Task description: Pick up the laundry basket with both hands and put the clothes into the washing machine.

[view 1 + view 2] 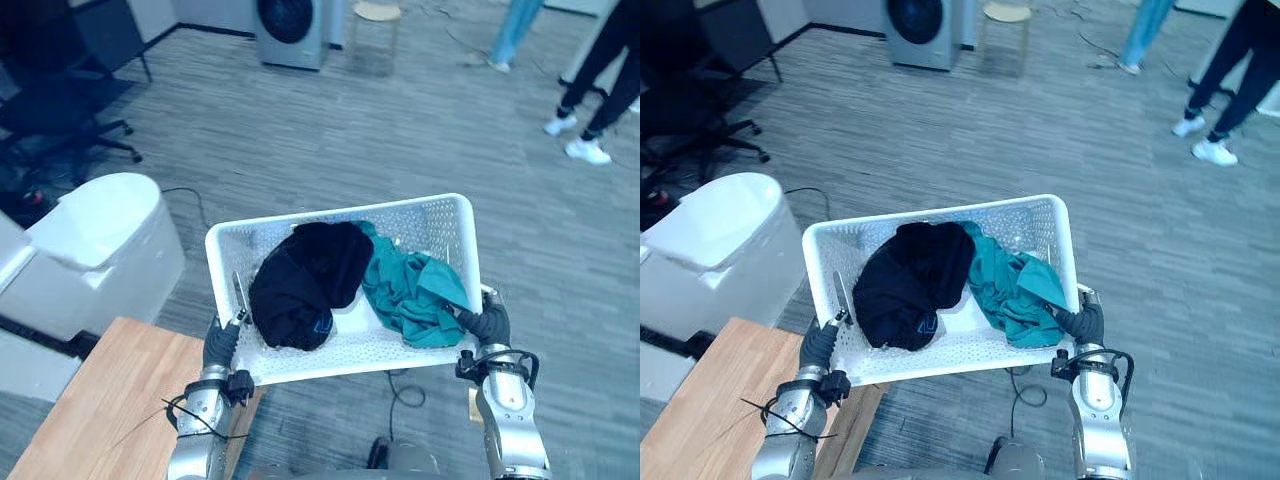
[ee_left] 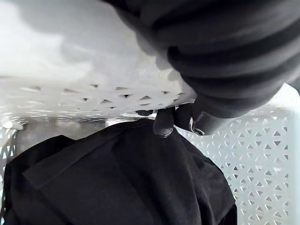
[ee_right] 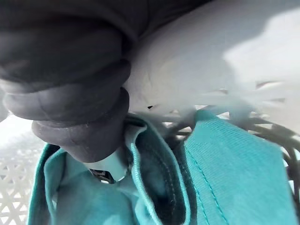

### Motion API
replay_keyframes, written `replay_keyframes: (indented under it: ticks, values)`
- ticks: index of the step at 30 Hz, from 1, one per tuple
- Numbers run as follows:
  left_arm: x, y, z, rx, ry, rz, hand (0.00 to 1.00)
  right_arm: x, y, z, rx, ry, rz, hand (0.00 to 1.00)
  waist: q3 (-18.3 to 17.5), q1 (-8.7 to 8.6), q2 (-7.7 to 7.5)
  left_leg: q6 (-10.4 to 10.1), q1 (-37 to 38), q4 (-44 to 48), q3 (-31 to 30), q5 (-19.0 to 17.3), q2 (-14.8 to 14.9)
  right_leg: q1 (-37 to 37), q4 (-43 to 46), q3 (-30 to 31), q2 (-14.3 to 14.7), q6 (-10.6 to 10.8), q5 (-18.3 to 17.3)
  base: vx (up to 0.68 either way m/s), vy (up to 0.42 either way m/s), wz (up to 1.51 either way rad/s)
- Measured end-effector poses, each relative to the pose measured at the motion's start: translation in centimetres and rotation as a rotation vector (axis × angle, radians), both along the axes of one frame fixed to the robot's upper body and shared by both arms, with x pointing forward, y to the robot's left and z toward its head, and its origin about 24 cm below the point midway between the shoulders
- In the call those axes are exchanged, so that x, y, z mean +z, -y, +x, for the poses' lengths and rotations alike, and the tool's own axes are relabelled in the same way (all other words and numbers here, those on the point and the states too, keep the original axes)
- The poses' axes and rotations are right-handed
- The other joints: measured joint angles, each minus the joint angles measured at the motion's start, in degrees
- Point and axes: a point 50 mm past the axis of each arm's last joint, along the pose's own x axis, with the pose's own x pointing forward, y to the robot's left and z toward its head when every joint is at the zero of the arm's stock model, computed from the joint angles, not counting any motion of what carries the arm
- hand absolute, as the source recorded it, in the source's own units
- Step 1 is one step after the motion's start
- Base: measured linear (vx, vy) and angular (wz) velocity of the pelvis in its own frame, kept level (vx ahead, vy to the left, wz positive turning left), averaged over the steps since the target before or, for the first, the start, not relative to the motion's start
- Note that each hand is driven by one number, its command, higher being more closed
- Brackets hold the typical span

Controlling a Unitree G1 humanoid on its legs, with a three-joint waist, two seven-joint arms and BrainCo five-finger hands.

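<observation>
**Both hands hold the loaded laundry basket, with the washing machine at the top of the frame.**

The white laundry basket point(image 1: 430, 218) sits in the lower middle of the head view, over the grey floor point(image 1: 330, 140). The left hand point(image 1: 220, 342) grips its lower-left rim, fingers point(image 2: 164, 125) curled over the edge beside the black garment point(image 1: 305, 280). The right hand point(image 1: 488, 322) is clasped round the lower-right rim, next to the teal garment point(image 1: 415, 292). The washing machine point(image 1: 292, 30) stands well apart, and a wooden tabletop point(image 1: 100, 410) fills the lower left corner.
</observation>
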Motion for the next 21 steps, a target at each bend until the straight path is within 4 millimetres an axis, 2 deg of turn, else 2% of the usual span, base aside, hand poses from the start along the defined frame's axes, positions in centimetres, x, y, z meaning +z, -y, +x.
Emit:
replay_keyframes:
  ticks: [1,3,6,8,9,10,11,12,13,14,15,16,17,18,19,20,21]
  values:
    - [-0.3,0.0,-0.2,0.003,-0.021,-0.007,1.0,-0.4,0.1,-0.1,0.006,-0.02,-0.007,1.0,-0.2,-0.06,0.95,0.2,0.0,-0.9,-0.9,0.3,0.3,2.2,-5.6,0.3,2.3,-0.3,2.2,0.0,-0.07,-0.58]
    - [-0.5,-0.1,-0.4,0.007,-0.029,-0.011,1.0,-0.6,0.0,-0.2,0.008,-0.028,-0.003,1.0,-0.5,-0.27,1.6,-0.3,-0.1,-1.5,-1.5,1.4,1.2,6.0,-15.5,0.5,5.3,-0.9,7.1,0.05,-0.057,-0.29]
    - [-0.5,-0.3,-0.4,0.016,-0.03,-0.016,1.0,-0.5,-0.1,0.0,0.014,-0.024,-0.003,1.0,-0.4,0.1,1.5,-0.6,-1.3,2.5,-3.0,1.4,2.4,8.6,-20.6,0.3,6.9,-1.1,8.9,0.11,-0.051,0.07]
    - [-0.9,-0.9,-0.7,0.044,-0.047,-0.014,1.0,-0.8,-0.8,0.2,0.04,-0.035,0.005,1.0,1.4,0.68,1.95,-0.2,-5.1,18.0,-6.2,1.1,6.2,12.8,-21.6,0.2,7.9,-1.6,8.2,0.13,-0.066,0.06]
    - [-1.0,-1.0,-0.9,0.05,-0.052,-0.017,1.0,-0.8,-0.9,0.3,0.048,-0.034,0.003,1.0,2.2,1.2,2.75,0.2,-6.2,23.7,-7.2,1.4,8.0,14.4,-21.5,0.4,8.7,-1.9,7.5,0.11,-0.052,-0.2]
    - [-1.2,-1.1,-1.3,0.059,-0.062,-0.031,1.0,-0.8,-1.1,0.3,0.056,-0.037,0.001,1.0,3.1,2.21,4.51,5.0,-9.6,35.0,-9.4,3.9,11.4,16.8,-21.2,0.8,10.3,-2.5,5.9,0.08,0.024,-0.34]
    - [-1.5,-1.2,-1.8,0.068,-0.076,-0.039,1.0,-1.0,-1.3,0.1,0.064,-0.046,0.002,1.0,3.5,3.35,5.1,8.6,-13.4,42.7,-12.6,10.1,12.3,18.1,-20.7,2.0,10.9,-3.1,4.1,0.1,0.053,-0.35]
    - [-1.6,-1.4,-2.1,0.074,-0.083,-0.04,1.0,-1.1,-1.4,0.1,0.07,-0.05,0.004,1.0,3.5,3.56,4.72,7.7,-15.0,45.1,-14.9,14.4,11.8,18.4,-20.5,2.4,10.7,-3.5,3.4,0.16,0.078,-0.2]
    - [-1.7,-1.5,-2.4,0.08,-0.087,-0.043,1.0,-0.9,-1.7,0.1,0.08,-0.043,0.007,1.0,3.8,3.84,3.29,4.9,-19.2,48.6,-18.0,15.9,9.8,18.6,-19.9,2.8,9.7,-3.4,2.3,0.23,0.04,0.05]
    - [-1.5,-1.3,-2.3,0.077,-0.076,-0.048,1.0,-0.5,-1.5,0.3,0.079,-0.031,-0.008,1.0,4.2,3.62,2.94,3.0,-23.2,47.2,-20.1,10.0,6.5,17.9,-19.6,2.8,8.9,-3.4,1.6,0.24,0.04,0.1]
    - [-1.5,-1.2,-2.3,0.079,-0.074,-0.055,1.0,-0.3,-1.3,0.6,0.082,-0.025,-0.017,1.0,4.5,3.6,2.52,2.7,-24.9,44.0,-20.8,8.3,4.6,17.4,-19.4,3.0,8.2,-3.5,1.2,0.23,0.066,-0.03]
    - [-1.5,-1.0,-2.3,0.082,-0.071,-0.064,1.0,0.0,-1.3,0.9,0.088,-0.017,-0.026,1.0,4.9,4.24,2.24,2.0,-26.3,37.0,-21.3,7.1,2.0,17.2,-19.4,3.6,7.1,-3.2,0.9,0.24,0.093,-0.35]
    - [-1.5,-0.8,-2.3,0.086,-0.068,-0.076,1.0,0.2,-1.2,1.2,0.096,-0.013,-0.037,1.0,5.3,5.45,1.78,0.7,-27.4,22.8,-21.6,7.9,-0.1,17.4,-19.8,4.5,6.5,-2.4,0.1,0.33,0.134,-0.48]
    - [-1.5,-0.8,-2.3,0.09,-0.065,-0.081,1.0,0.4,-1.2,1.3,0.1,-0.008,-0.042,1.0,4.9,6.21,2.7,-1.3,-27.5,13.6,-22.4,9.6,-0.3,17.8,-19.8,4.8,6.5,-1.5,-0.5,0.31,0.134,-0.49]
    - [-1.5,-0.8,-2.3,0.093,-0.064,-0.082,1.0,0.4,-1.2,1.5,0.104,-0.005,-0.044,1.0,5.1,6.42,2.41,-1.9,-26.8,7.4,-23.0,13.8,-0.7,18.5,-19.9,5.2,6.2,-0.6,-1.4,0.47,0.196,-0.41]
    - [-1.4,-1.2,-2.4,0.103,-0.063,-0.072,1.0,0.1,-1.8,1.9,0.117,-0.016,-0.029,1.0,4.8,6.51,0.12,0.8,-25.3,5.9,-22.1,17.3,-2.6,19.1,-19.5,6.5,4.2,0.9,-2.3,0.44,0.166,-0.25]
    - [-1.2,-1.5,-2.4,0.114,-0.056,-0.082,1.0,0.4,-2.1,2.4,0.127,-0.005,-0.025,1.0,4.8,6.06,-0.96,2.9,-26.1,8.2,-21.3,16.0,-3.4,19.1,-19.2,6.8,2.9,2.0,-2.5,0.47,0.16,-0.14]
